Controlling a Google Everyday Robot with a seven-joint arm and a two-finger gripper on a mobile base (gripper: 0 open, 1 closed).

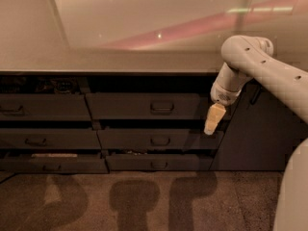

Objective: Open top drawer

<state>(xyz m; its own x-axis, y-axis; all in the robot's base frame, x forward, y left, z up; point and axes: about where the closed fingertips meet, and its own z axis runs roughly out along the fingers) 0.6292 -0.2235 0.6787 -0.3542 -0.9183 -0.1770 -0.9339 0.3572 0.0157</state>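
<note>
The top drawer [144, 106] is the wide dark grey front just under the counter edge, in the middle of the camera view. Its small loop handle [162, 107] sits a little right of the front's centre. A dark gap runs above the front. My gripper [214, 120] hangs pointing down from the white arm [250, 61], at the drawer's right end. It is about a hand's width right of the handle and slightly lower, touching nothing that I can see.
Two shallower drawer fronts [159, 139] lie below the top drawer. A second column of drawers [43, 109] stands to the left. A dark cabinet panel [262, 134] is on the right behind the arm. The pale countertop [120, 61] overhangs everything, and brown floor [144, 201] lies in front.
</note>
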